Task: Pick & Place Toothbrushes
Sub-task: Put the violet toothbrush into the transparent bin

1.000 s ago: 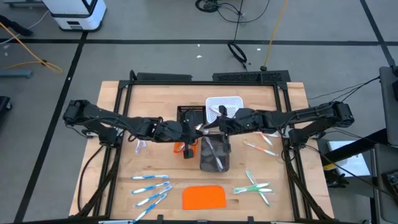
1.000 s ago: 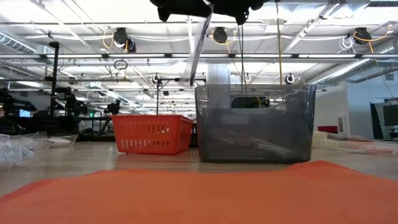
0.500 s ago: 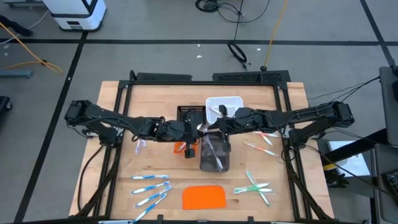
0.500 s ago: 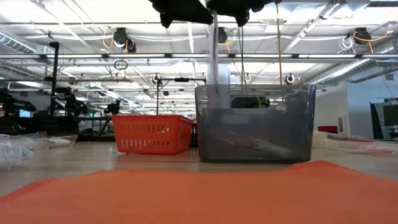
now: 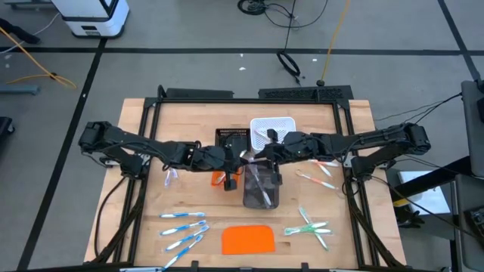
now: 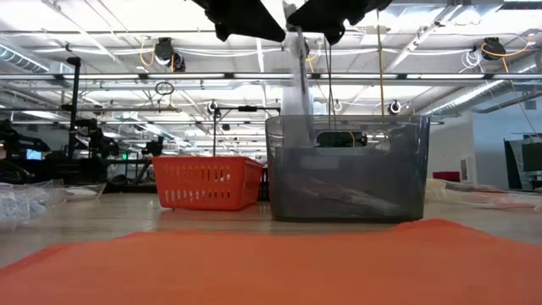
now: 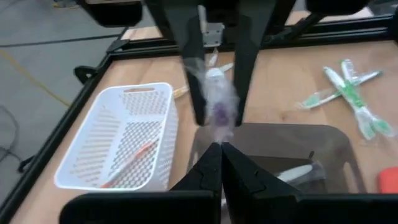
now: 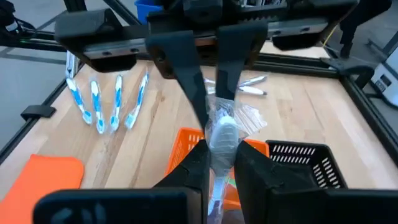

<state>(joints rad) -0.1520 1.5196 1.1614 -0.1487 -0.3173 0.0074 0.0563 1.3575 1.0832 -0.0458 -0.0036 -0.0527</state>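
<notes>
Gripping a wrapped pale grey toothbrush above the grey bin: right gripper fingers clamped on it; left gripper fingers together alongside. Judged light, stiff, slippery wrapper; best held mid-handle.

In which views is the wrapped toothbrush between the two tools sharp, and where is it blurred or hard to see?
Left wrist view: the wrapped toothbrush is soft and smeared, while the white basket is clearer. Right wrist view: it is fairly sharp, with glare on the wrapper. Low view: the ceiling lights are bright behind it, and the near orange slab is an out-of-focus band.
</notes>
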